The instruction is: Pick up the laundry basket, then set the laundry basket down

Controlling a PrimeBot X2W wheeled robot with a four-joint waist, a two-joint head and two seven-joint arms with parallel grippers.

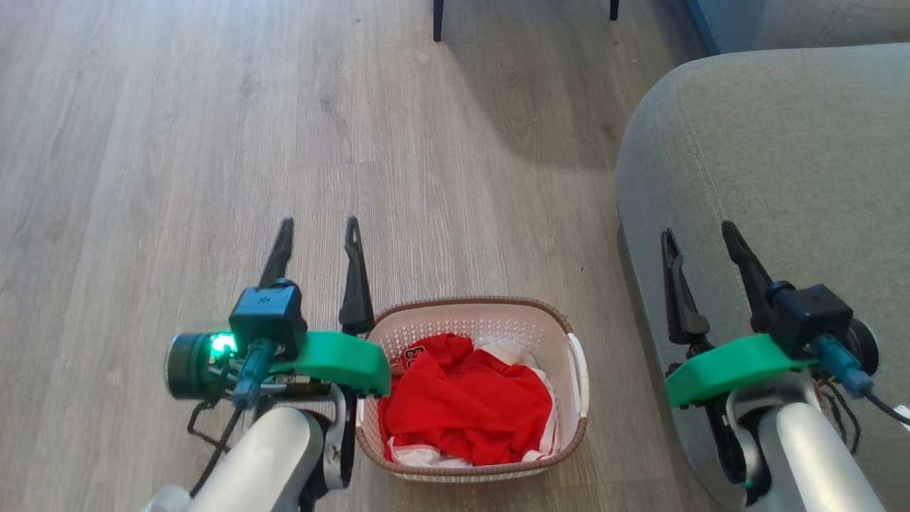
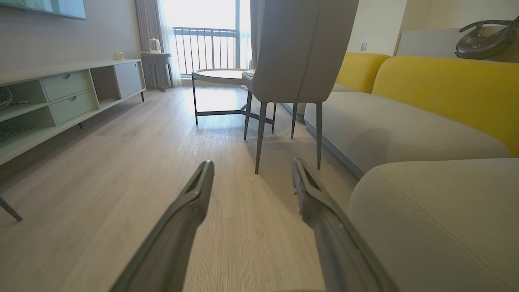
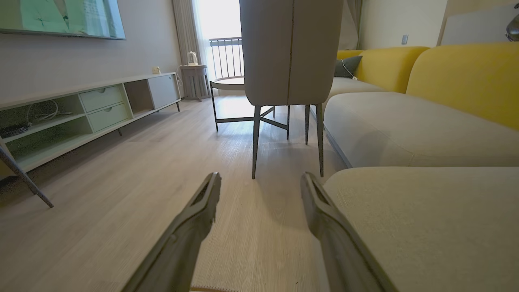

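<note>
The laundry basket (image 1: 547, 323) stands on the wooden floor between my two arms, pinkish-beige and perforated with a brown rim, holding red and white clothing (image 1: 469, 398). My left gripper (image 1: 318, 229) is open just left of the basket, fingers pointing forward past its far left corner, nothing between them. My right gripper (image 1: 700, 238) is open to the right of the basket, raised over the grey sofa seat (image 1: 782, 163). Both wrist views look along open fingers (image 2: 190, 202) (image 3: 202, 198) over bare floor; a sliver of the basket's rim (image 3: 206, 288) peeks at the right wrist view's bottom edge.
The grey and yellow sofa (image 2: 425, 121) runs along the right. A grey chair on dark legs (image 2: 292, 61) stands ahead, a round table (image 2: 219, 75) behind it. A low TV cabinet (image 2: 61, 97) lines the left wall.
</note>
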